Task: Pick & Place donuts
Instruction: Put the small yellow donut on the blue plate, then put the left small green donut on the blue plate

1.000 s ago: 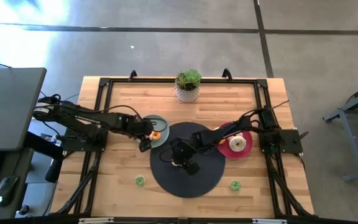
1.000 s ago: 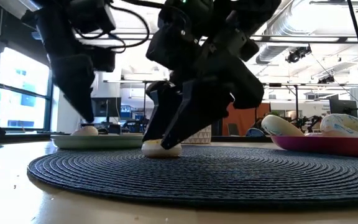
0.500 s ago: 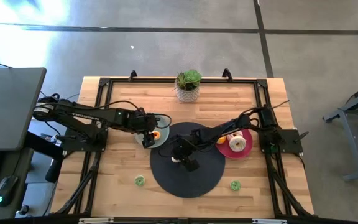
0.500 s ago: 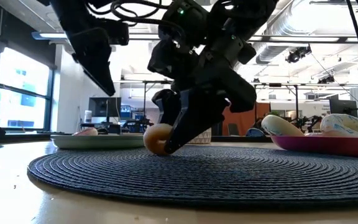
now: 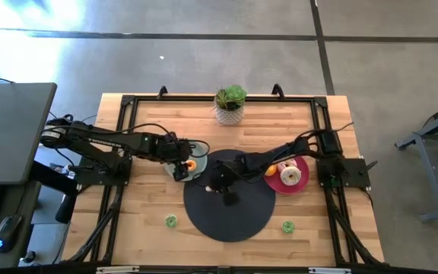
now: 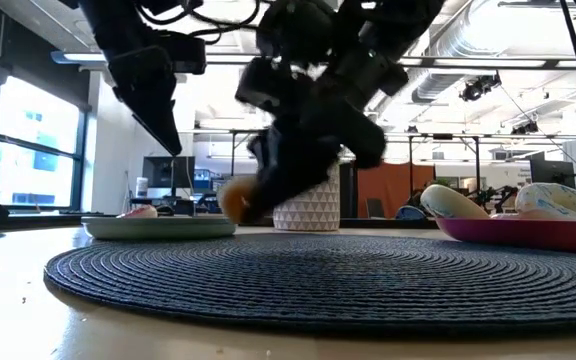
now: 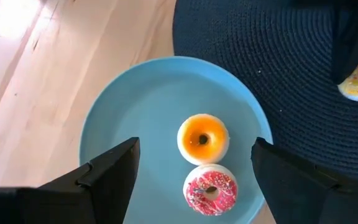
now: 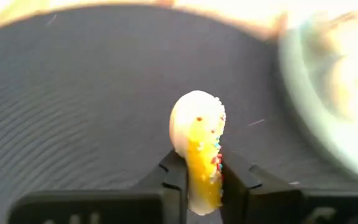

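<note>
My right gripper (image 8: 202, 171) is shut on a small yellow-frosted donut with sprinkles (image 8: 197, 134), above the big black round mat (image 5: 230, 209) near its far left part. The low view shows this donut (image 6: 236, 200) off the mat. My left gripper (image 5: 181, 169) hangs open above the grey-green plate (image 7: 129, 118), touching nothing. On that plate lie an orange-frosted donut (image 7: 202, 138) and a pink sprinkled donut (image 7: 210, 190), flat on their undersides. My right gripper pinches the donut's ring (image 8: 199, 163) between its two fingers, one finger on the frosted face and one on the plain face. The fingers slant down from the table's right side. The donut stands on edge, sticking out past the fingertips, lifted clear of the mat.
A red plate (image 5: 274, 181) with larger donuts (image 5: 290, 175) lies right of the mat. Two green donuts (image 5: 171, 221) (image 5: 288, 226) lie on the bare wood near the front. A potted plant (image 5: 230, 106) stands at the far edge.
My right gripper has shut on the yellow donut, which lay flat on the mat, tipped it up on edge and lifted it clear, moving toward the table's far edge. My left gripper has risen from the grey-green plate and stayed open.
</note>
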`<action>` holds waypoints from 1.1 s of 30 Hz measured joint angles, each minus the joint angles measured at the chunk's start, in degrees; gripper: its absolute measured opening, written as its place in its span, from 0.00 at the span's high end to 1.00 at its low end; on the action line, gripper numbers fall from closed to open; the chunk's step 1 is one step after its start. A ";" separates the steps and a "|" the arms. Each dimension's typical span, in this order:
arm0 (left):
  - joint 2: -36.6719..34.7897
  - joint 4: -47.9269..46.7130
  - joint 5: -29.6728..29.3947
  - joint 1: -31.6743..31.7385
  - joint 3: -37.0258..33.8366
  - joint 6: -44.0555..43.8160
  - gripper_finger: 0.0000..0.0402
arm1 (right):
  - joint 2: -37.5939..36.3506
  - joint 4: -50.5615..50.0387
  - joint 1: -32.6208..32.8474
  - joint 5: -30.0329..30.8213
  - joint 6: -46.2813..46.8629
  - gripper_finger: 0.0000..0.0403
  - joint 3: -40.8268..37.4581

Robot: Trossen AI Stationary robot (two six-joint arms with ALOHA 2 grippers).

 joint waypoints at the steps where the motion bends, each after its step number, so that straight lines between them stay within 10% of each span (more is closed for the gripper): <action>1: 0.00 -0.15 -0.15 0.00 0.00 0.02 0.26 | -0.60 1.08 -0.35 1.42 -0.31 0.89 0.00; 7: 0.00 -0.16 -5.20 0.00 -0.01 0.02 0.26 | -1.72 12.11 -4.77 11.92 -1.45 0.95 0.00; 20: 0.00 -0.18 -10.99 0.02 -0.02 2.62 0.26 | 2.81 18.28 -10.37 5.07 -6.77 0.89 0.00; 33: 0.00 0.14 -6.98 0.00 -0.04 0.04 0.26 | 2.83 20.04 -10.90 2.44 -9.14 0.54 0.00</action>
